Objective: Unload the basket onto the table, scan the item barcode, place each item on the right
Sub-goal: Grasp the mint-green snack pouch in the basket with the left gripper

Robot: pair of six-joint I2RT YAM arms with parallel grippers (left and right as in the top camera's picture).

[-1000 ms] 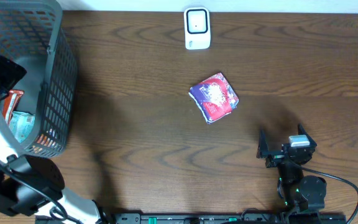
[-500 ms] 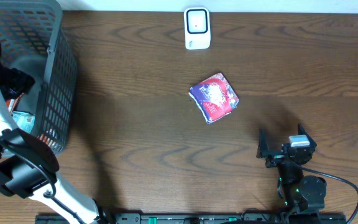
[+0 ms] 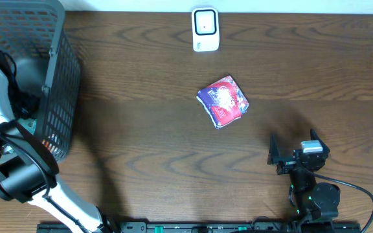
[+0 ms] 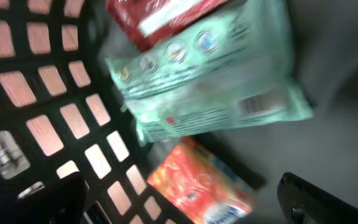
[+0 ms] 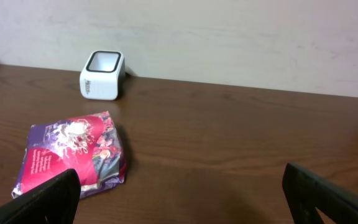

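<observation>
Packets (image 4: 210, 81) blurred under wide-open, empty left claw (image 4: 185, 200) inside basket (image 3: 60, 84); right claw (image 5: 182, 199) equally wide, empty.

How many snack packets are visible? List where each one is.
4: purple packet on the table; red packet, green packet, orange packet inside the basket. More may hide beneath.

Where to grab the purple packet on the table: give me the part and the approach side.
Come straight down on the purple packet and pinch across two opposite edges. It lies flat on the table, skewed to the table's edge, so turn the wrist to match. The open right gripper is nearest, probably the one to use.
</observation>
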